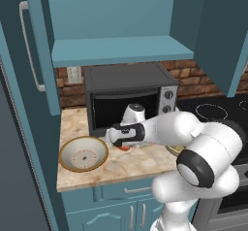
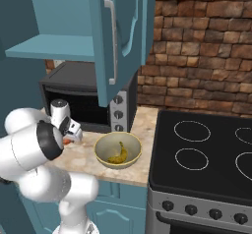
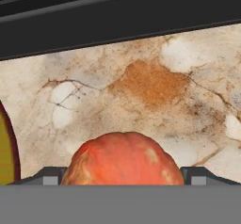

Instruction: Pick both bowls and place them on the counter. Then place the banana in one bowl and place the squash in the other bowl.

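Observation:
The red-orange squash point(image 3: 122, 159) lies on the counter point(image 1: 140, 162) in front of the microwave. My gripper point(image 3: 123, 177) is down over it, one finger against each of its sides. From the left, the squash point(image 1: 125, 148) peeks out under the gripper point(image 1: 123, 145). From the right, the gripper point(image 2: 69, 138) covers most of the squash point(image 2: 66, 141). The wide shallow bowl point(image 1: 83, 153), whitish with a brown rim, sits empty at the counter's left. The deeper tan-olive bowl point(image 2: 118, 149) stands to the right with the banana point(image 2: 118, 154) inside it.
A black microwave point(image 1: 131, 94) stands close behind the gripper against the brick wall. An open teal cabinet door point(image 2: 118, 36) hangs above the counter. The black stovetop point(image 2: 206, 154) borders the counter on the right. The whitish bowl's rim point(image 3: 4, 148) is near the hand.

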